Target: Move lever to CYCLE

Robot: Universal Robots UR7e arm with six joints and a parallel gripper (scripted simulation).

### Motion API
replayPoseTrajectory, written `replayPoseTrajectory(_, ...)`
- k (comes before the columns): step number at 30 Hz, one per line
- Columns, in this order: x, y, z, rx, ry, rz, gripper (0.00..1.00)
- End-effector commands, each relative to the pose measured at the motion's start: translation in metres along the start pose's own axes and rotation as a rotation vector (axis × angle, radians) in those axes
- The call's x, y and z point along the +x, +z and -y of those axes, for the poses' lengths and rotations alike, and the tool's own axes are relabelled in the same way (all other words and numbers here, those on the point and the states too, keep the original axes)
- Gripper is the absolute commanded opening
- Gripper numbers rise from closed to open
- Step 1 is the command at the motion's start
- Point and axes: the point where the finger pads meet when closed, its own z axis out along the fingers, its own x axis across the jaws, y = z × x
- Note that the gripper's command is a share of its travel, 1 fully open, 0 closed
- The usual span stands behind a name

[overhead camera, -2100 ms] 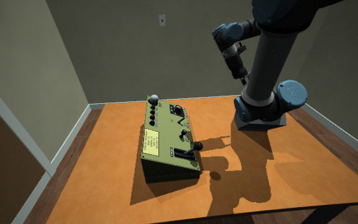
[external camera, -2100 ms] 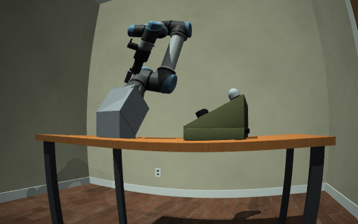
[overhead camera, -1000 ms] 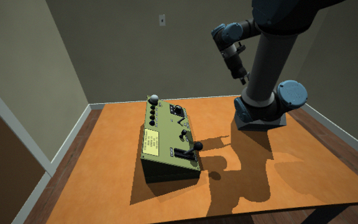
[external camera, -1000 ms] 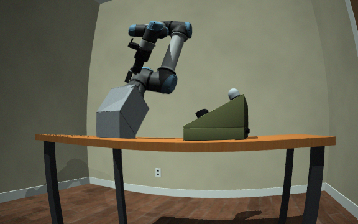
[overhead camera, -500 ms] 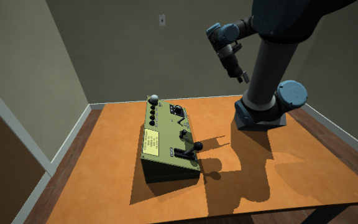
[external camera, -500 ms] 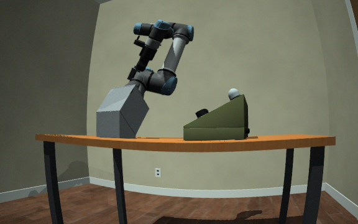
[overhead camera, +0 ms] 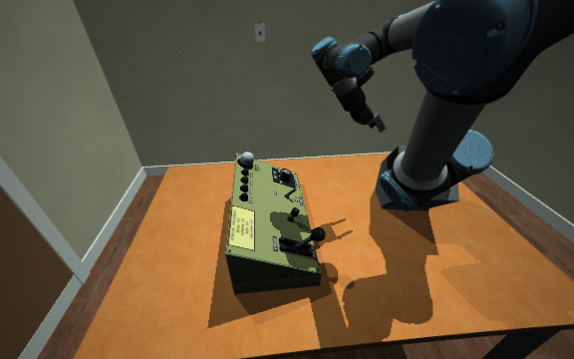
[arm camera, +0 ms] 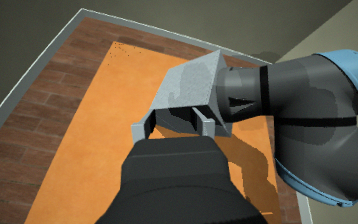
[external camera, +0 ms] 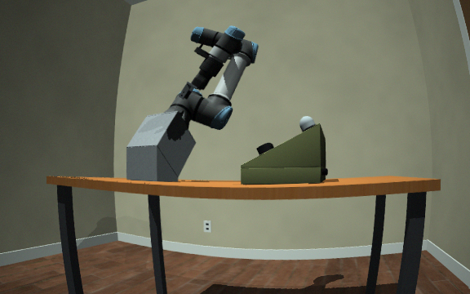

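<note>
gripper [overhead camera: 377, 122] open (high above console [overhead camera: 269, 219])

console [overhead camera: 264, 224]: matt olive metal | table [overhead camera: 448, 299]: smooth orange top | floor [external camera: 245, 273]: wood planks
</note>
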Motion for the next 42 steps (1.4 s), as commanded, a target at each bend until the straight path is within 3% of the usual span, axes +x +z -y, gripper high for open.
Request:
replayPoseTrajectory(1, -0.001, -0.020, -0.020, 0.032, 0.066, 0.084, 1.00)
replayPoseTrajectory(3, 0.000, -0.030, -0.031, 0.043, 0.097, 0.126, 1.00)
replayPoseTrajectory(5, 0.000, -0.030, -0.031, 0.043, 0.097, 0.126, 1.00)
replayPoseTrajectory(13, 0.014, -0.070, -0.089, 0.055, 0.218, 0.319, 1.00)
replayPoseTrajectory(20, 0.045, -0.102, -0.154, 0.003, 0.306, 0.501, 1.00)
replayPoseTrajectory(22, 0.045, -0.102, -0.154, 0.003, 0.306, 0.501, 1.00)
replayPoseTrajectory(27, 0.082, -0.118, -0.206, -0.076, 0.351, 0.621, 1.00)
replayPoseTrajectory(32, 0.132, -0.128, -0.259, -0.187, 0.378, 0.716, 1.00)
replayPoseTrajectory(37, 0.195, -0.129, -0.307, -0.323, 0.386, 0.774, 1.00)
replayPoseTrajectory(39, 0.195, -0.129, -0.307, -0.323, 0.386, 0.774, 1.00)
replayPoseTrajectory(40, 0.207, -0.128, -0.314, -0.352, 0.394, 0.774, 1.00)
replayPoseTrajectory(42, 0.206, -0.117, -0.301, -0.398, 0.521, 0.704, 1.00)
